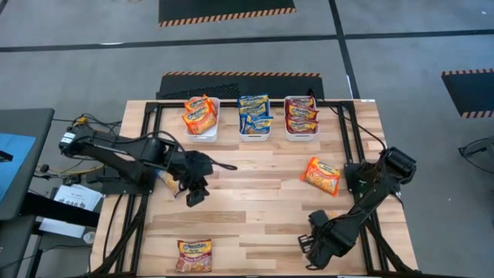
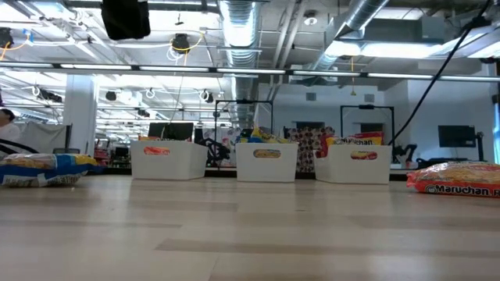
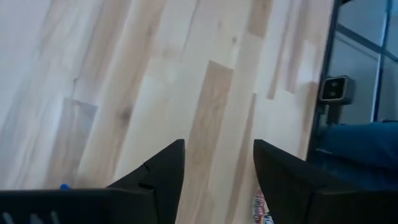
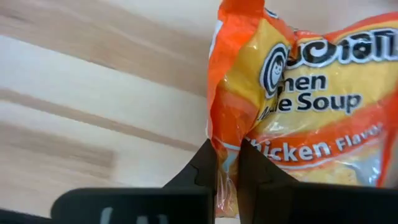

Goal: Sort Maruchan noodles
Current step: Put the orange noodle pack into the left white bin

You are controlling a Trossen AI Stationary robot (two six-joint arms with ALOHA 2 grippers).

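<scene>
My right gripper is near the table's near right corner, shut on an orange Maruchan packet that fills the right wrist view; in the high view the arm hides that packet. My left gripper hangs open over bare wood at the left middle, touching nothing. A blue-and-yellow packet lies flat partly under the left arm. Another orange packet lies flat on the right. A dark red packet lies by the near edge. My right gripper pinches the orange packet between its two fingers at the wrapper's side edge, near a corner seam. The packet extends away beyond the fingertips, label facing the camera. Whether it is lifted clear of the table cannot be told.
Three white bins stand in a row at the far edge: orange packets in the left one, blue-and-yellow in the middle one, dark red in the right one. Bare wood lies across the table's middle. The black frame rails run along both sides.
</scene>
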